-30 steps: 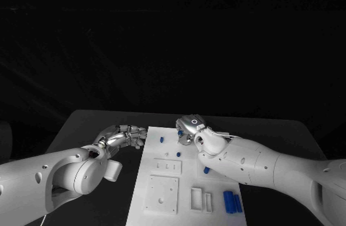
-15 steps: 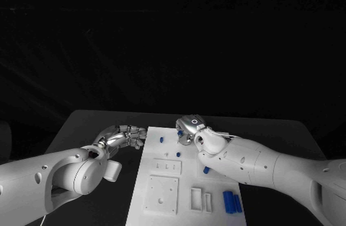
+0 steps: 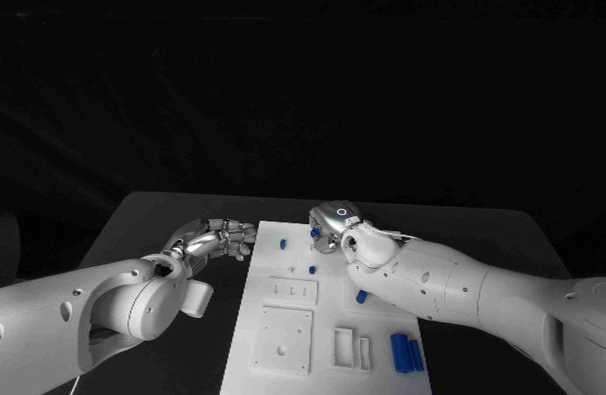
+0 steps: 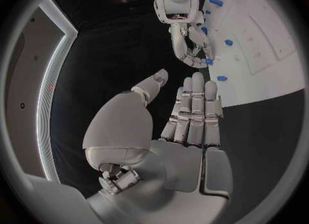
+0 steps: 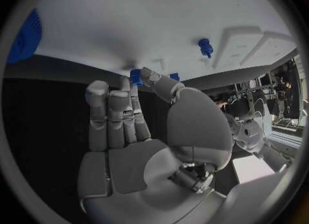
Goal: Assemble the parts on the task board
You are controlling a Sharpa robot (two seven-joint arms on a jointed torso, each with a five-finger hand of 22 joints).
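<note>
Right hand [image 3: 339, 229]: I see it pinching a small blue part [image 5: 136, 76] at the task board [image 3: 285, 342] far edge.
Left hand [image 3: 217, 237]: fingers straight, together, holding nothing.

the head view looks down from above and behind both arms onto the black table [image 3: 165, 215], taking in most of the white task board [image 3: 297, 325] running away from the camera, with the left hand [image 3: 217, 237] and the right hand [image 3: 336, 226] at its far end. the left wrist view sits close behind the left hand [image 4: 183, 116] and faces across the dark table toward the board's far edge [image 4: 257, 54], catching the right hand [image 4: 187, 33] there too. the right wrist view sits close behind the right hand [image 5: 129, 126], facing the board [image 5: 161, 23] from very near. all three views share the board's far end.
</note>
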